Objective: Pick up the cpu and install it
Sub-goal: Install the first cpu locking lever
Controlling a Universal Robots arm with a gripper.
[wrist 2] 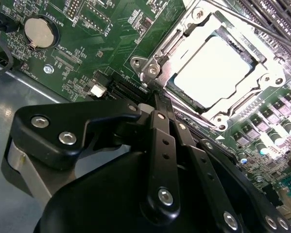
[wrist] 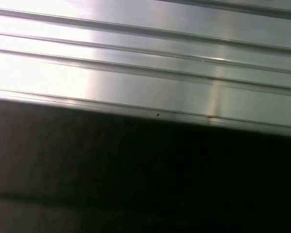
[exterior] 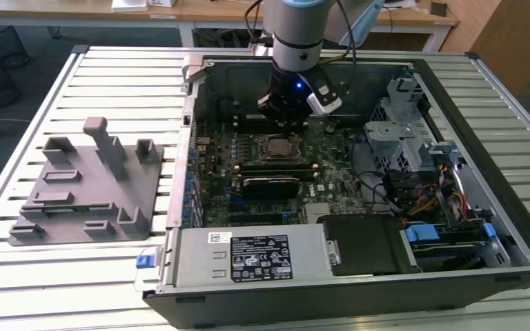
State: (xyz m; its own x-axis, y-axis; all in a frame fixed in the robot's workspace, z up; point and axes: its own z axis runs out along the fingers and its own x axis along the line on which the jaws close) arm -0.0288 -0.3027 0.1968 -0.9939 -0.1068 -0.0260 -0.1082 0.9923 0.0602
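Observation:
The cpu, a pale silvery square, lies flat in the motherboard socket with a metal bracket framing it. In the exterior view the socket sits mid-board inside the open computer case. My gripper hangs just behind the socket, low over the board. In the second wrist view its black fingers come together at the tip beside the socket's corner, so the gripper is shut with nothing held.
A grey plastic fixture tray stands on the slatted metal table, at the exterior view's left of the case. Inside the case are a power supply, a drive cage and cables. A coin battery sits on the board.

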